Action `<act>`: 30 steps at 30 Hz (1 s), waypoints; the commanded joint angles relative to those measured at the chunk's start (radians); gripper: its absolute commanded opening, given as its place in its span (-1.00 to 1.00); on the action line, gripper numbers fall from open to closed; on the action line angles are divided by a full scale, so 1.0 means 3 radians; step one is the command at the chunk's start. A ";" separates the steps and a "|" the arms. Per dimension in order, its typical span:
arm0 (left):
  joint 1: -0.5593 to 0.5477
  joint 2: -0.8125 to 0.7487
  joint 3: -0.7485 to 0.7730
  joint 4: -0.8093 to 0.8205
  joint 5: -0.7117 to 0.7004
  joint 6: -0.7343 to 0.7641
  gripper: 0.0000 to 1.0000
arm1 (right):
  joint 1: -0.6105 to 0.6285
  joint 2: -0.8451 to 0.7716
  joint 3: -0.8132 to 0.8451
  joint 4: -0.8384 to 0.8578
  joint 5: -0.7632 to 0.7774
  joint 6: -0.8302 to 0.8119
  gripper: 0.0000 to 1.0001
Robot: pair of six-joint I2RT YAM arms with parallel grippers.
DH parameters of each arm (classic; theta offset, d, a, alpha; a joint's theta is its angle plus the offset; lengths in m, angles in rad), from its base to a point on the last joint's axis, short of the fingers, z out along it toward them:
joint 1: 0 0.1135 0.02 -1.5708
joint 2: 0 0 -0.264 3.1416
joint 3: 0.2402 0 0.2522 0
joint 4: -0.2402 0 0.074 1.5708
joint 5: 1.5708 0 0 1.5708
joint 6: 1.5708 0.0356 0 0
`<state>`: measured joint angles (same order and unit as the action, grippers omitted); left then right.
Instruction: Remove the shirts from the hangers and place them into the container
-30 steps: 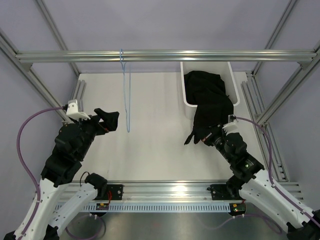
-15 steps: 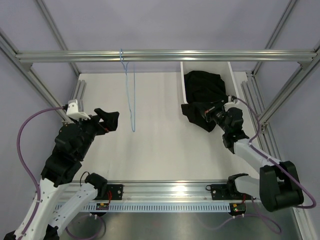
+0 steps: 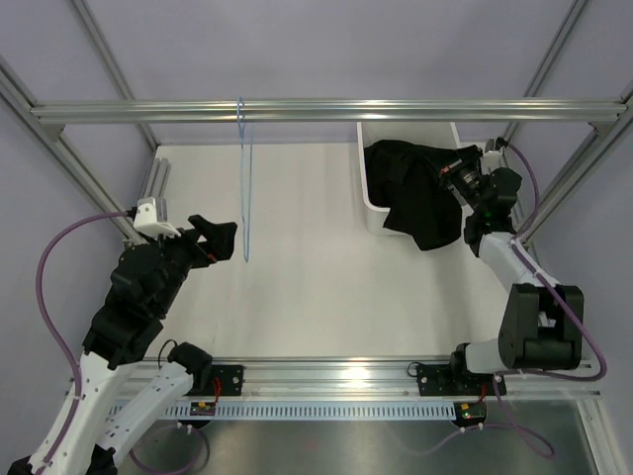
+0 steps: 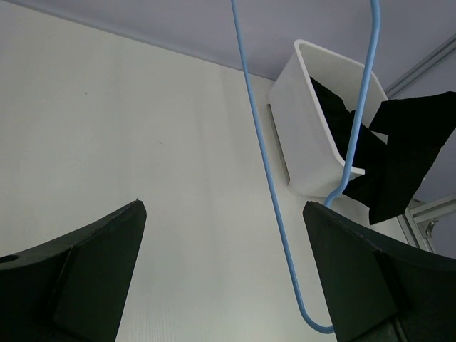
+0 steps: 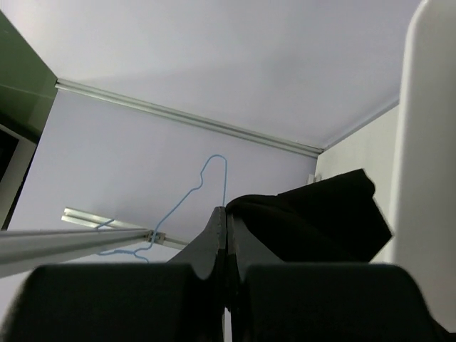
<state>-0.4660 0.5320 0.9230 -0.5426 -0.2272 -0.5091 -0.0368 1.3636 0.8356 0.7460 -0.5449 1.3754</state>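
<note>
Shirt (image 3: 415,193) is off the table now, draped across the basket (image 3: 367,183) with its near half hanging outside. I keep the right gripper (image 3: 454,178) clenched on it; left gripper (image 3: 212,236) released. Hanger (image 3: 244,188) bare.

A white tabletop (image 3: 316,307) is lying under a horizontal aluminium crossbar (image 3: 415,108) that is spanning the far side. Lavender wall panels (image 3: 316,45) are enclosing the space, and an aluminium rail (image 3: 326,374) is running along the near edge.
</note>
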 commanded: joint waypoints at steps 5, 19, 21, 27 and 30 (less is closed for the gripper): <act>-0.0001 0.0006 -0.0049 0.0188 0.0108 0.0040 0.98 | -0.0164 0.1002 0.0707 0.0453 -0.0357 0.0186 -1.00; -0.0006 0.0154 -0.0244 0.0449 0.0149 0.0076 0.98 | -0.0245 0.2199 0.2511 0.0358 -0.0520 0.0442 -1.00; -0.0001 0.0170 -0.0254 0.0469 0.0149 0.0066 0.98 | -0.0245 0.2342 0.2772 0.0305 -0.0520 0.0467 -1.00; -0.0006 0.0175 -0.0249 0.0464 0.0154 0.0081 0.98 | -0.0281 0.2766 0.3452 0.0173 -0.0510 0.0636 -1.00; -0.0001 0.0170 -0.0259 0.0474 0.0144 0.0096 0.98 | -0.0291 0.2940 0.3846 -0.0022 -0.0510 0.0631 -1.00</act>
<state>-0.4660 0.5800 0.8566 -0.4541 -0.2008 -0.5007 -0.1165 2.2166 1.8790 0.7799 -0.6754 1.5410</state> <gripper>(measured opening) 0.988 0.011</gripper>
